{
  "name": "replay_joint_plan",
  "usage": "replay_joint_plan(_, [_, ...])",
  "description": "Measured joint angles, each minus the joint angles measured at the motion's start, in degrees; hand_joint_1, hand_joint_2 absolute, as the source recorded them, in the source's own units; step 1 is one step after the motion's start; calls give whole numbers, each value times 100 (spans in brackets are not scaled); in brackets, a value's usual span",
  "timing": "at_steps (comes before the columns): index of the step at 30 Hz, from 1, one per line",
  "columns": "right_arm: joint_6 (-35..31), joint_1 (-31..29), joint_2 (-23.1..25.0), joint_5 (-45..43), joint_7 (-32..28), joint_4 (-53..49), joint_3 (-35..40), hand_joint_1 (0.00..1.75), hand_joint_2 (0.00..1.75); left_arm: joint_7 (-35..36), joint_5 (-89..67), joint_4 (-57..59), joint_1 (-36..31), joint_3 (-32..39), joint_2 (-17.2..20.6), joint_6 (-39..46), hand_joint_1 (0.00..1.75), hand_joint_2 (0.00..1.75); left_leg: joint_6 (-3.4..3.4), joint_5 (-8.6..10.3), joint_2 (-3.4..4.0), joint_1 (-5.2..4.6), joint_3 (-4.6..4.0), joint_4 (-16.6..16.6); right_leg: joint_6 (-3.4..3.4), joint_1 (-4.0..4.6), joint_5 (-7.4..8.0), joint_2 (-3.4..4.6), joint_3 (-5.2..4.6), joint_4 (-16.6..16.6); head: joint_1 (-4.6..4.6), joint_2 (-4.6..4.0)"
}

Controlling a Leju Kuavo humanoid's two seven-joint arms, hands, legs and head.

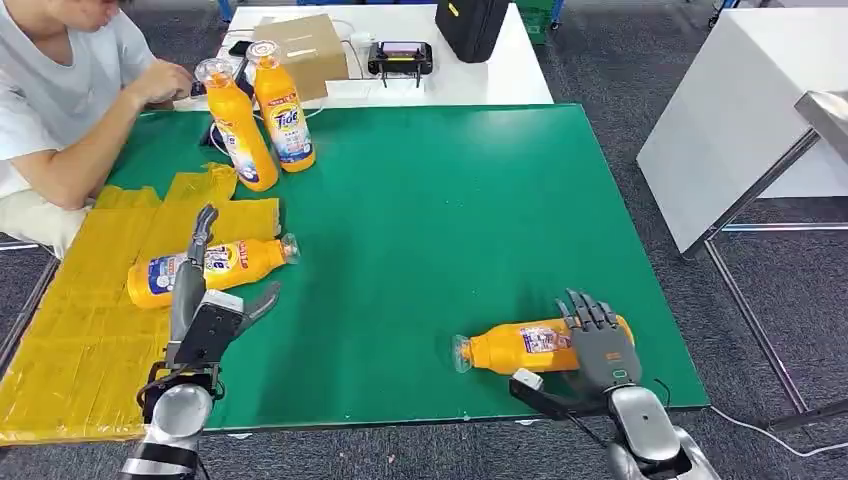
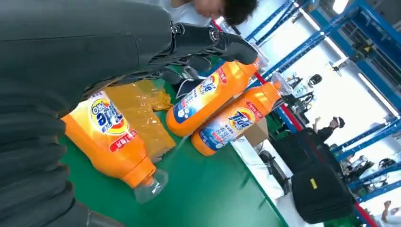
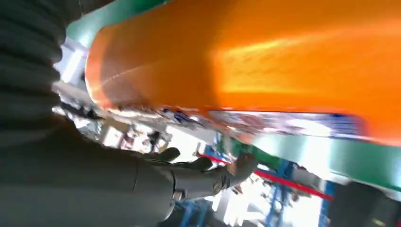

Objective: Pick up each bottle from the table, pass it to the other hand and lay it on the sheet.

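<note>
Near the front edge of the green worktop (image 1: 430, 220), a lying bottle (image 1: 530, 346) rests under the right hand (image 1: 600, 338), whose fingers drape over its base end; they have not closed on it. Left hand (image 1: 205, 300) hovers with fingers apart, holding nothing, just beside a second bottle (image 1: 205, 268) lying on the yellow sheet (image 1: 80, 330). Two upright bottles (image 1: 258, 120) stand at the far side, near a seated person (image 1: 60, 110).

Risks, as judged: the round body may roll off the near edge if gripped off-centre; a grip at the base end could tip during lifting; the smooth plastic may slip at handover.
</note>
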Motion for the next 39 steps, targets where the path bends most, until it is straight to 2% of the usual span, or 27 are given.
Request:
replay_joint_plan(8, [136, -316, 103, -192, -72, 536, -293, 0, 175, -46, 133, 2, 1, -61, -52, -61, 0, 175, 1, -1, 2, 0, 15, 0, -1, -1, 0, 1, 11, -2, 0, 0])
replay_joint_plan(9, [144, -395, 116, -231, -90, 663, -323, 5, 175, -55, 168, 15, 1, -74, -59, -63, 0, 175, 1, -1, 2, 0, 22, 0, -1, -1, 0, 1, 16, -3, 2, 0])
replay_joint_plan(11, [197, -568, 122, -325, -153, 919, -371, 140, 175, -79, 234, 37, -2, -109, -70, -63, 0, 175, 2, -2, 4, 0, 38, 0, -1, -2, 0, 2, 28, -4, 2, 0])
replay_joint_plan(13, [300, -745, 122, -415, -280, 1178, -419, 171, 175, -109, 284, 79, -18, -147, -83, -66, 0, 175, 4, -3, 5, 0, 53, 0, -2, -3, -1, 2, 40, -7, 2, 0])
replay_joint_plan(20, [380, -1187, 116, -732, -787, 1969, -408, 175, 175, -166, 415, 203, -59, -341, -107, -61, 0, 175, 9, -7, 4, 0, 91, -1, -4, -5, -6, 1, 59, -10, 2, 0])
replay_joint_plan(23, [380, -1269, 122, -780, -813, 2085, -347, 175, 175, -173, 435, 236, -59, -385, -107, -57, 0, 175, 11, -4, 4, 1, 93, 0, 4, -4, 2, 2, 86, -9, 4, 0])
replay_joint_plan(39, [339, -1381, 107, -809, -815, 2183, -131, 175, 175, -177, 466, 267, -58, -474, -125, -46, 0, 175, 5, -13, 9, 3, 98, 0, 2, -2, -2, 5, 87, -9, 2, 0])
